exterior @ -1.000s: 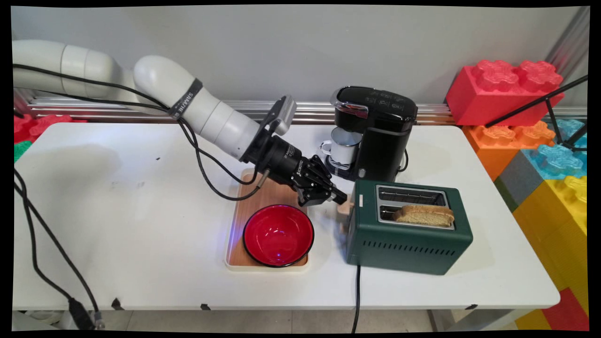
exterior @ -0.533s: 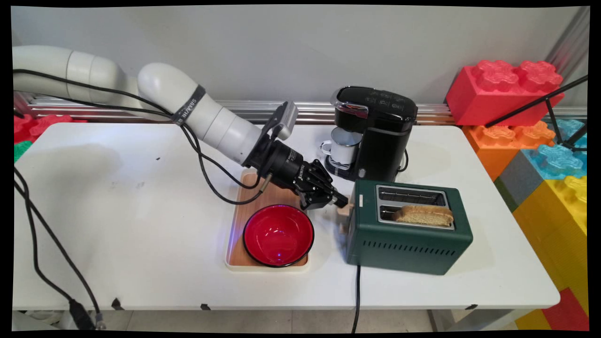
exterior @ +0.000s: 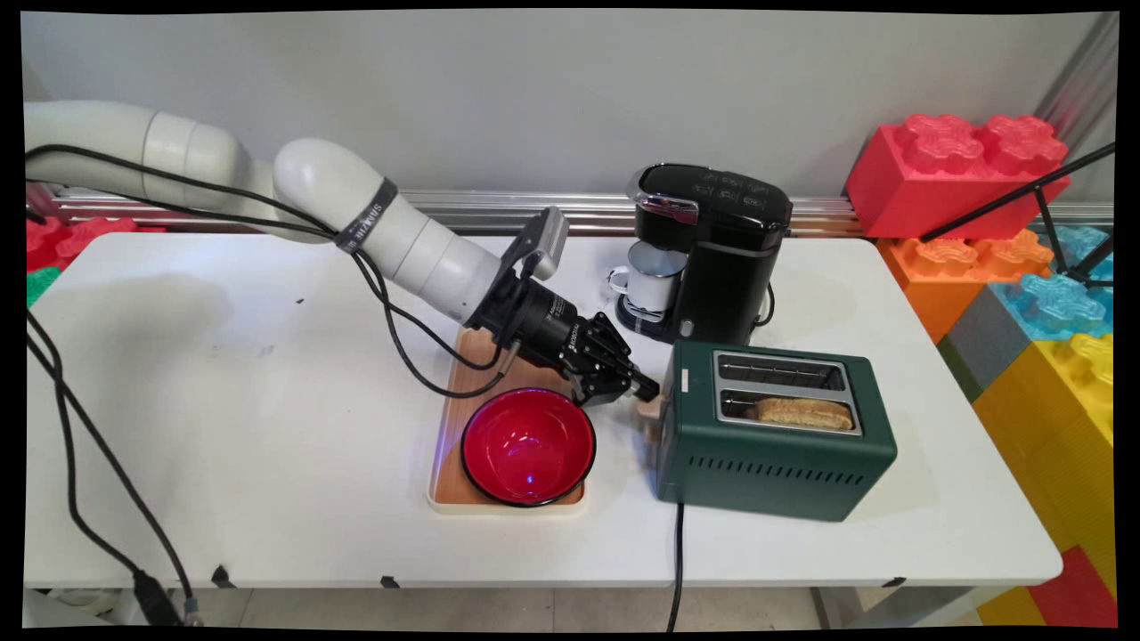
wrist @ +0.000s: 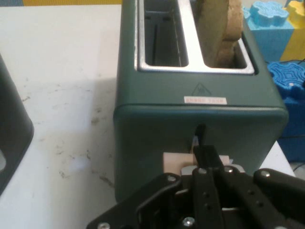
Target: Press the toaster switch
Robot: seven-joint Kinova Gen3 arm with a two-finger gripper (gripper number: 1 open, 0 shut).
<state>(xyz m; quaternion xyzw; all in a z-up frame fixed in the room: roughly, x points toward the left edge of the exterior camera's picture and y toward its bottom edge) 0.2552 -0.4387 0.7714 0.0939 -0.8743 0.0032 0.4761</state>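
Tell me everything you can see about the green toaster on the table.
The dark green box-shaped toaster stands upright on the white table, right of the wooden tray. Its top has two metal-rimmed slots: the rear one is empty, and the front one holds a slice of bread sunk low. A pale lever sits on its left end, with the black gripper pressed on it. A black cord leaves its front.

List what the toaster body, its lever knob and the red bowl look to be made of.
Toaster: likely painted metal, matte green with a smooth even sheen and bright steel slot rims.
Lever knob: pale tan, unpainted, possibly wood; grain not visible.
Red bowl: glossy red inside with a black rim, looks like lacquered plastic or melamine.
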